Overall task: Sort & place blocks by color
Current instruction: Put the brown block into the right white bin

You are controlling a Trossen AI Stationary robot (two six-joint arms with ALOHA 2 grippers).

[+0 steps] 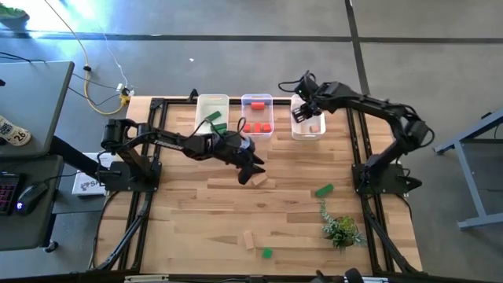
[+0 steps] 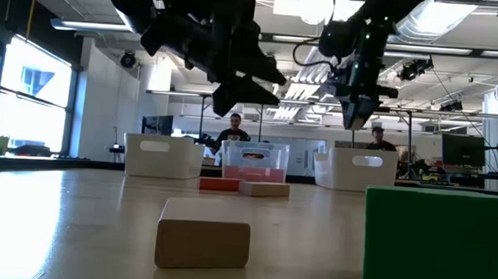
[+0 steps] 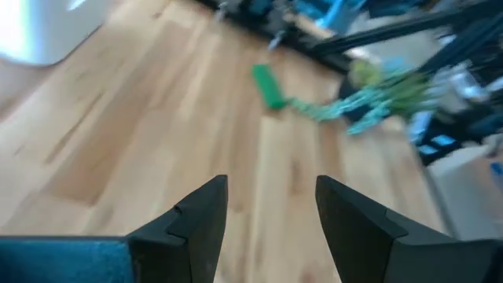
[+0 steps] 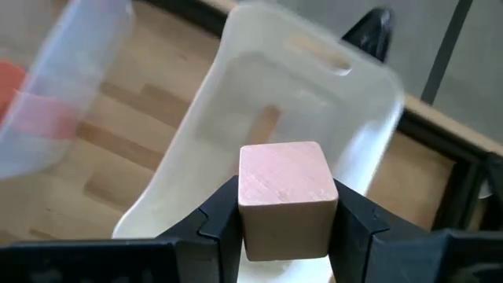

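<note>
The room is bright. Ceiling lights (image 2: 324, 7) glow white. Sun glares on the floor (image 1: 118, 23). The left wrist view is blurry.

You'll find a number here that can be read, on the desk (image 1: 196, 212) at the left.

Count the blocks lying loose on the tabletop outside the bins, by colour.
Green blocks: 2
Pale wood blocks: 2
Red block: 1
Total: 5
Not counted: the wooden cube held in the right gripper fingers above a bin.
</note>
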